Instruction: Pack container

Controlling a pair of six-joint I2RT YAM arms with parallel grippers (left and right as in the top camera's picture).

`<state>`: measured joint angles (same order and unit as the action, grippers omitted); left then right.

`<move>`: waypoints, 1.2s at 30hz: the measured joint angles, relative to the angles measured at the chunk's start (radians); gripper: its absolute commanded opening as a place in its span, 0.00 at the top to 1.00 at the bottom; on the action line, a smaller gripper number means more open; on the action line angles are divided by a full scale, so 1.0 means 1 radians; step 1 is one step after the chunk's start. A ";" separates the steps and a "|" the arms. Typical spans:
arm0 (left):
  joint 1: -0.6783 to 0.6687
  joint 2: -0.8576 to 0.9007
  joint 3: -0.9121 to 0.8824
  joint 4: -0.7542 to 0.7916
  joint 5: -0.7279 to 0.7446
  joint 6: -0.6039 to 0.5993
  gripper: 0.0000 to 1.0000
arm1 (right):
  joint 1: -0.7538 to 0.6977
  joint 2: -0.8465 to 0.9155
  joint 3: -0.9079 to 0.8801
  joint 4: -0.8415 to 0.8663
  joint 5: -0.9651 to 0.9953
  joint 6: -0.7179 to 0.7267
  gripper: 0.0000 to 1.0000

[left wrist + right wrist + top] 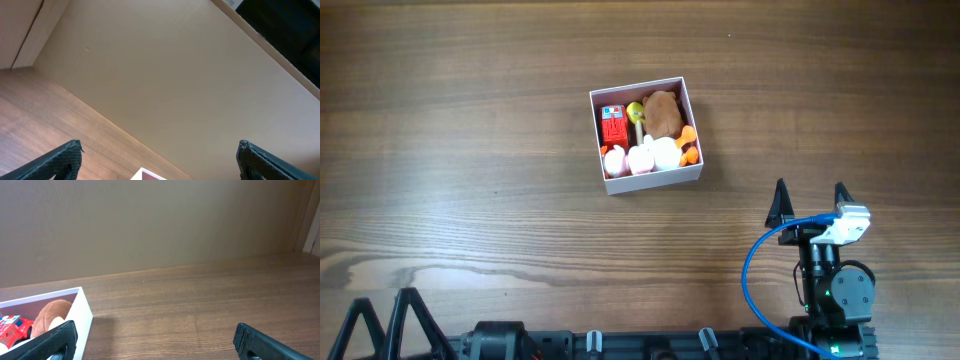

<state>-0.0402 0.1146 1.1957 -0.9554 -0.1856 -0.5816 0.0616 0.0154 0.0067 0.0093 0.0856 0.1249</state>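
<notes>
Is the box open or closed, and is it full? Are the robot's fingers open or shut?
container, upright, open on top, full.
brown plush toy, lying inside the container.
red toy, lying inside the container.
left gripper, fingers open, holding nothing.
right gripper, fingers open, holding nothing.

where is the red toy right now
In the overhead view the red toy sits inside the container, in its far-left corner, next to a small yellow piece with the brown plush just beyond it.
</notes>
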 measured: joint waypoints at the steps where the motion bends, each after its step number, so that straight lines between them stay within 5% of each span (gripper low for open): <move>1: 0.000 -0.011 -0.003 -0.004 0.000 0.000 0.00 | 0.000 0.000 0.000 0.000 0.000 0.000 0.00; 15: 0.000 -0.100 -0.146 -0.023 -0.013 0.000 0.00 | 0.000 0.000 0.000 0.000 0.000 0.000 0.00; 26: 0.000 -0.105 -0.900 0.737 -0.031 0.000 0.00 | 0.000 0.000 0.000 0.000 0.000 0.000 0.00; 36: 0.000 -0.105 -1.107 0.897 -0.031 0.000 0.00 | 0.000 0.000 0.000 0.000 0.000 0.000 0.00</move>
<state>-0.0402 0.0097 0.0891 -0.0582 -0.2161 -0.5816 0.0616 0.0154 0.0063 0.0093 0.0856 0.1249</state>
